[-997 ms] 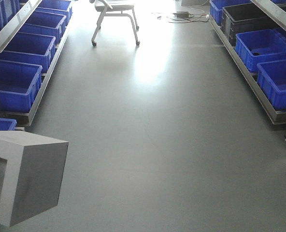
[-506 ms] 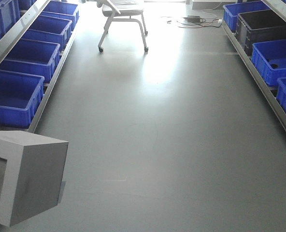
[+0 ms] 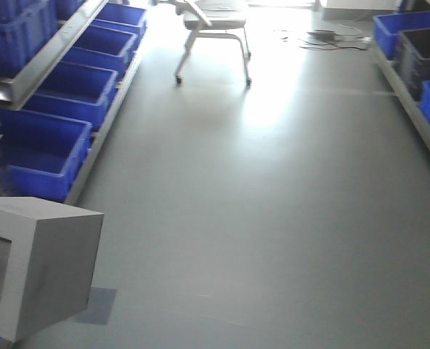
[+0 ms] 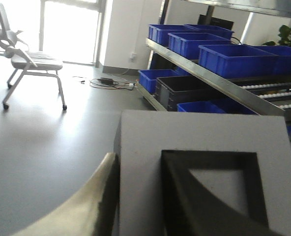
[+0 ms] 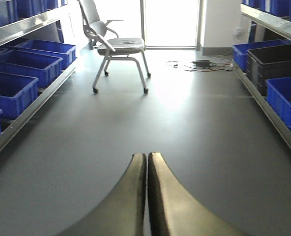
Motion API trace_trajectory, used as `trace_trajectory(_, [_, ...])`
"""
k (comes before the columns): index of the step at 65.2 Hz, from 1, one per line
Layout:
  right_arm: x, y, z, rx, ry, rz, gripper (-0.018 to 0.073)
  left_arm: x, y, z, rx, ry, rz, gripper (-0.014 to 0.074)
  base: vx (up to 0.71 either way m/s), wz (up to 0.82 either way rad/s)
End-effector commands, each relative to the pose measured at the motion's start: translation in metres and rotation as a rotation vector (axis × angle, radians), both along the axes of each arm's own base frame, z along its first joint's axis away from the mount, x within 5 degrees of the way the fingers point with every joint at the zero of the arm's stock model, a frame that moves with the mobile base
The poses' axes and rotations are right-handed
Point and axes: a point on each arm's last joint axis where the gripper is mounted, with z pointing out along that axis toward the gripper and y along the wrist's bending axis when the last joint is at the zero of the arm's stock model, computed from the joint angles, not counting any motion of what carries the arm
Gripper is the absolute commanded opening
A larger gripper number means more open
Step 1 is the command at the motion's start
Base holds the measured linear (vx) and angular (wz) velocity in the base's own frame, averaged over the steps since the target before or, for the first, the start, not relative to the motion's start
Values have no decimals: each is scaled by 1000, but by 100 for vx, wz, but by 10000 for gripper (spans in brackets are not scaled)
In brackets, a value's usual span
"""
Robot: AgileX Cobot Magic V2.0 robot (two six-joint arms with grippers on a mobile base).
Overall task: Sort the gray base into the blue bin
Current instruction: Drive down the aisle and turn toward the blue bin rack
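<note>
A white wheeled office chair (image 5: 117,45) stands on the smooth gray floor (image 3: 273,218) before a bright glass door (image 5: 171,22), with a power adapter and cables (image 5: 204,64) lying near it. A black crate (image 5: 276,61) sits low in the metal rack (image 4: 224,84), and a darker square patch (image 3: 97,305) marks the floor.

Your right gripper (image 5: 147,156) has two long, curved fingers (image 5: 128,201) that taper forward, dull olive-bronze with darker inner edges. On your left gripper (image 4: 138,157), one finger looks pale bronze, the other dark and shadowed.
</note>
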Motion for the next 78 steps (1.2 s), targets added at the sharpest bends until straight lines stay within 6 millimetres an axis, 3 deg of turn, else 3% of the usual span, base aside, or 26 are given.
trace_trajectory(1, [2, 0, 5, -22, -52, -1, -5, 1, 2, 20, -74, -103, 28, -6, 18, 45])
trace_trajectory(78, [2, 0, 5, -22, -52, -1, -5, 1, 2, 20, -74, -103, 28, -6, 12, 62])
